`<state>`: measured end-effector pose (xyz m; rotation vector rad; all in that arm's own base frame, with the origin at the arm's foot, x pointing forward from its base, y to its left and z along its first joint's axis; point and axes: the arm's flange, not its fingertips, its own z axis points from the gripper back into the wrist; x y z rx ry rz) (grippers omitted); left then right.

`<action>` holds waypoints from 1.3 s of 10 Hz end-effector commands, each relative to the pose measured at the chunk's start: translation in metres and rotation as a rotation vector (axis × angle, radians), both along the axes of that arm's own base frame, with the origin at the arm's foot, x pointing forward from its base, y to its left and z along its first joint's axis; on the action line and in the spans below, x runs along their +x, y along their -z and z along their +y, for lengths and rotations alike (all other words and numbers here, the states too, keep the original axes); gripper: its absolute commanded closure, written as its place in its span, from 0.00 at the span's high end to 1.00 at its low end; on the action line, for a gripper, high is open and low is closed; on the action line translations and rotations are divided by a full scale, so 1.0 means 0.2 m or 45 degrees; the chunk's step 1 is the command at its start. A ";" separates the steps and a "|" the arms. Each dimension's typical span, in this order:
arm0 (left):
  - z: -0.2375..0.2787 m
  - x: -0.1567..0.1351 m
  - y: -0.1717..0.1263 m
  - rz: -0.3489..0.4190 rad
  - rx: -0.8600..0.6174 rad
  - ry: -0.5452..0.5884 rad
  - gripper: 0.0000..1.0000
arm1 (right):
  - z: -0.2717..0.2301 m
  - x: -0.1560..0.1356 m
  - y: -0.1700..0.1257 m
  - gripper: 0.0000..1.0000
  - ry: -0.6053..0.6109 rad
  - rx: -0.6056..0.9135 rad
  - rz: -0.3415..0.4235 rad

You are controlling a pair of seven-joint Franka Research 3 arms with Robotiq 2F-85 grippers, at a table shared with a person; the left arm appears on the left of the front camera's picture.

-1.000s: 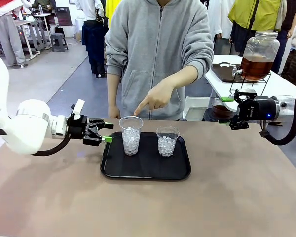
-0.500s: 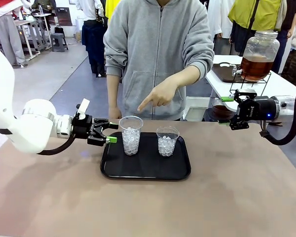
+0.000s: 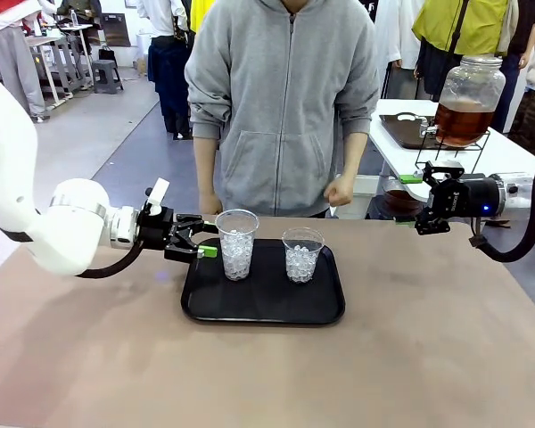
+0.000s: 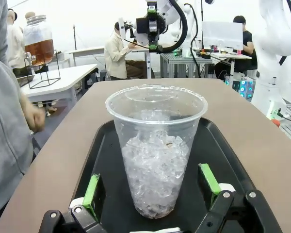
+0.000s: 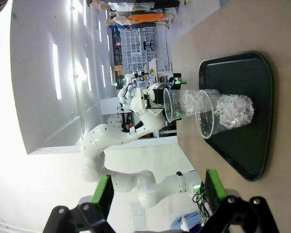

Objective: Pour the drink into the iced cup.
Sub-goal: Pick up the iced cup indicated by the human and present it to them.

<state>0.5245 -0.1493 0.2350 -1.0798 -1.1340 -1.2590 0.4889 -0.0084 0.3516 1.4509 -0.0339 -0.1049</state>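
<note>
Two clear iced cups stand on a black tray: the left cup and the right cup. My left gripper is open at the left cup's side. In the left wrist view that cup stands between the green pads, which do not press on it. The drink is amber liquid in a glass jar with a tap, on a white table at the far right. My right gripper hangs open in the air left of the jar, with nothing in it. Its wrist view shows both cups from afar.
A person in a grey hoodie stands at the table's far edge, with a fist lowered near it. The jar rests on a black wire stand. Bare brown tabletop lies in front of the tray.
My left gripper has moved right up to the left cup. The person's hand, which pointed at that cup, has pulled back and dropped to the table edge. My right arm has not moved.
</note>
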 end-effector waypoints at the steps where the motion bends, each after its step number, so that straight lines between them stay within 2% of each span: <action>1: -0.04 0.03 0.00 0.020 -0.010 -0.001 1.00 | 0.00 0.01 0.00 1.00 0.006 -0.007 -0.005; 13: -0.20 0.02 0.03 0.046 -0.018 0.040 1.00 | 0.00 0.01 0.00 1.00 0.006 -0.007 -0.005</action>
